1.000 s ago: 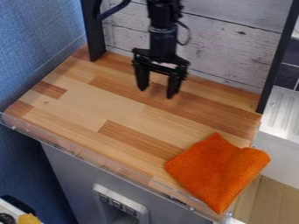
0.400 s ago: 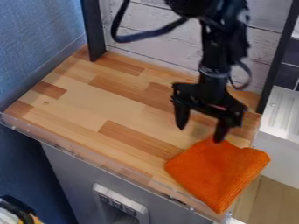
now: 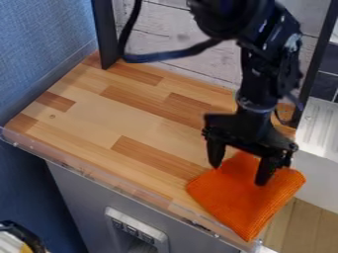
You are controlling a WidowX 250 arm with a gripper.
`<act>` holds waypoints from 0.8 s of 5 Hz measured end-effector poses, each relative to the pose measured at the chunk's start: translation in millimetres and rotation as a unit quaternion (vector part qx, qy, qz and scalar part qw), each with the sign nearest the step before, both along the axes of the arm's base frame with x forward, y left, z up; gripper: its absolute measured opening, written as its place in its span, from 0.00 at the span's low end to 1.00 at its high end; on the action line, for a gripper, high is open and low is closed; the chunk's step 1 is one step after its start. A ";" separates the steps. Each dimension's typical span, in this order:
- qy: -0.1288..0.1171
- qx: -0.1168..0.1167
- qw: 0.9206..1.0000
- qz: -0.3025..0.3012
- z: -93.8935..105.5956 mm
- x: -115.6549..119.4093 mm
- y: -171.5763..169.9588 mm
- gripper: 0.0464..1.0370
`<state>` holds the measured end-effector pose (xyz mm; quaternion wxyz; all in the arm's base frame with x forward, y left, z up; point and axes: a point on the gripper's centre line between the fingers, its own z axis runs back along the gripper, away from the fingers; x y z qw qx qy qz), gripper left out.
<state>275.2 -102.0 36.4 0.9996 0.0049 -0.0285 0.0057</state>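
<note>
Hanging from the view's top, my arm (image 3: 257, 84) held my claw (image 3: 239, 175) wide open — tips down — over the orange cloth (image 3: 244, 205), which lay at the right corner of the counter (image 3: 125, 118).

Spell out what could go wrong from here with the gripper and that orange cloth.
The cloth pokes out past the table's edge on the picture's right, so a sideways nudge might slide it off.

It also lies low and spread out beneath the open gripper, wider than the gap between the fingertips; closing too high could miss it or catch only a shallow pinch that slips.
</note>
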 end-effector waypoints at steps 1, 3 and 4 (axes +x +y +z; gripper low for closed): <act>0.010 -0.006 1.000 0.004 -5.1 -7.7 -1.4 0.96; 0.022 -0.019 1.000 0.000 -0.8 -15.0 -4.2 0.96; 0.031 -0.019 0.999 -0.001 -0.8 -17.9 -4.4 0.96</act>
